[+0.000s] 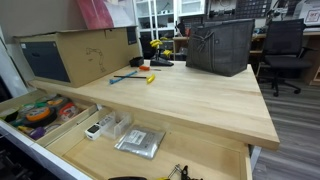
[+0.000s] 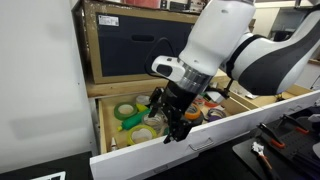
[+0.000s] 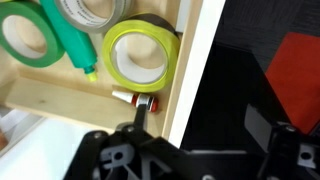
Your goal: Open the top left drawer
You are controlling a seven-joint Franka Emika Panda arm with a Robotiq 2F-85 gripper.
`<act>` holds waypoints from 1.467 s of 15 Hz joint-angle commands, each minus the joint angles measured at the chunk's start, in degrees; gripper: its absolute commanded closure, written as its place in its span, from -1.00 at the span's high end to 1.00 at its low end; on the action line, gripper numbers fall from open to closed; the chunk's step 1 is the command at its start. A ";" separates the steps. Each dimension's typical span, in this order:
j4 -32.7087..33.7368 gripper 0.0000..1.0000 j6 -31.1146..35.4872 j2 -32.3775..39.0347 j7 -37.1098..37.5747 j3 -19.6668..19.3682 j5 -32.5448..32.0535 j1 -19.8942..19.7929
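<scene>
The top left drawer (image 2: 205,140) sits in the lower middle of an exterior view, drawn only partly out from under the surface (image 1: 190,95), so most of the opening is still to go. The tool (image 2: 175,135) hangs over its white front with the jaws apart, not clamped on anything.

I'd judge the drawer stiff and light, a wood tray on runners carrying only tape and small tools. It should glide on a straight pull. The smooth front looks slippery, so the top edge is the place to hook.

The wrist view shows one finger (image 3: 143,108) dropped just inside the front, beside a yellow-green tape roll (image 3: 112,58). The fingers also show at the front in the exterior view with the arm. An exterior view without the arm shows the wider drawer (image 1: 200,150) alongside, in the lower middle.
</scene>
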 commanded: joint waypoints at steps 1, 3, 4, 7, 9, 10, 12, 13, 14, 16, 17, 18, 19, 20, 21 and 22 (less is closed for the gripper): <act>-1.46 1.00 -2.87 -7.66 7.69 -2.92 -3.98 3.84; -1.70 1.00 -3.03 -10.24 14.31 -5.04 -7.35 5.22; -2.03 1.00 -2.51 -11.26 18.23 -6.24 -8.85 5.48; -3.25 1.00 -3.13 -13.69 26.99 -8.81 -12.21 5.42; -4.58 1.00 -2.98 -15.01 32.10 -10.45 -13.96 5.06; -5.46 1.00 -3.06 -15.71 34.79 -11.29 -14.80 5.04; -7.28 1.00 -3.07 -16.96 39.72 -12.80 -16.41 4.96; -8.24 1.00 -3.22 -17.59 42.60 -13.58 -17.36 4.99; -9.16 1.00 -3.02 -18.10 44.56 -14.17 -18.12 4.80; -11.13 1.00 -1.61 -18.70 47.78 -15.36 -18.48 4.00; -11.94 1.00 -1.27 -19.09 48.78 -15.96 -18.35 3.64; -12.72 1.00 -0.66 -19.48 49.50 -16.77 -18.24 2.94; -13.39 1.00 -0.73 -19.98 50.12 -17.45 -18.07 2.43; -14.08 1.00 -0.38 -20.64 50.46 -18.25 -17.62 1.77; -14.92 1.00 -0.21 -21.53 50.98 -18.99 -16.87 0.96; -15.55 1.00 0.13 -22.24 51.59 -19.71 -16.49 0.26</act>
